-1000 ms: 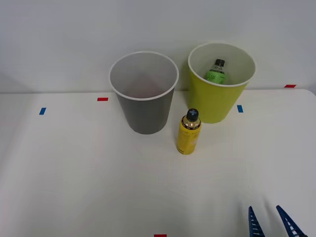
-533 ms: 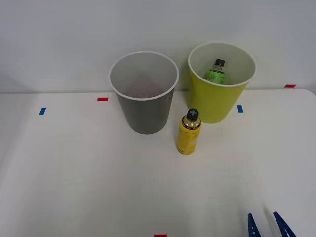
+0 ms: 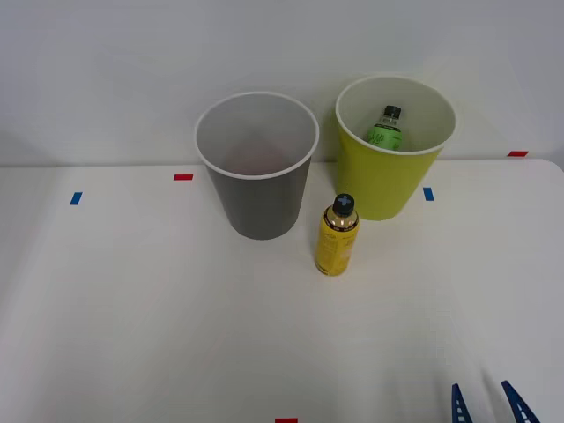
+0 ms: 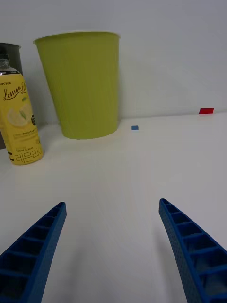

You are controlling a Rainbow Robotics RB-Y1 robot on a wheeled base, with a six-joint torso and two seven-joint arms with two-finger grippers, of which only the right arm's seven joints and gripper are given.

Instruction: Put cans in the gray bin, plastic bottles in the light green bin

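Item: yellow lemon bottle (image 3: 337, 238), upright on the tabletop (image 3: 132, 335), just before the light green bin (image 3: 392, 172), beside the gray bin (image 3: 258, 189). Our right hand (image 3: 486, 407), open and empty, sits well nearer us; one plastic bottle (image 3: 385, 128) apparently binned.

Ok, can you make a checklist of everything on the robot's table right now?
Surface: white table, marked with small red and blue tape bits.
Job's things: gray bin upright, nothing seen inside; light green bin upright beside it, holding a green plastic bottle; yellow lemon drink container stands on the table in front of the bins, between them.
Clutter: nothing seen.
Grippers: right gripper open, holding nothing, low at the table's near right edge.
Cables: nothing seen.
Surroundings: plain white wall behind.
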